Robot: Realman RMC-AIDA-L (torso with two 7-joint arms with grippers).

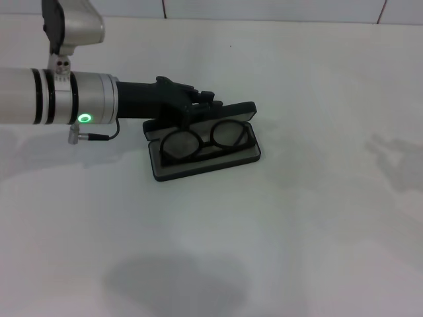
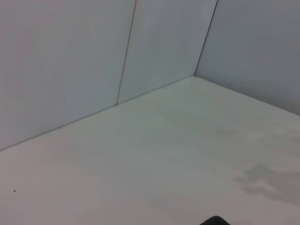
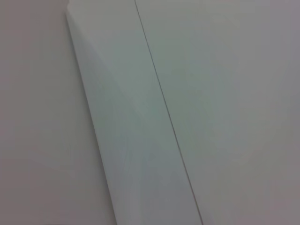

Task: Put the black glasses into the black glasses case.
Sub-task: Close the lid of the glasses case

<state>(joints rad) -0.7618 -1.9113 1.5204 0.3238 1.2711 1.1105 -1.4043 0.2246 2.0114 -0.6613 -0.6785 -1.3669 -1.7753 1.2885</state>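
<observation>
The black glasses case (image 1: 173, 174) lies open on the white table, its lid (image 1: 239, 111) standing up at the far side. The black glasses (image 1: 201, 140) lie inside on the grey lining, lenses facing up. My left gripper (image 1: 202, 100) reaches in from the left and sits at the middle of the lid, just behind the glasses. I cannot tell whether it touches the lid. The right gripper is out of view. The left wrist view shows only table, walls and a dark tip (image 2: 213, 221) at its lower edge.
The white table (image 1: 317, 218) spreads around the case with nothing else on it. A tiled wall (image 1: 264, 8) runs along the far edge. The right wrist view shows only pale wall panels (image 3: 140, 117).
</observation>
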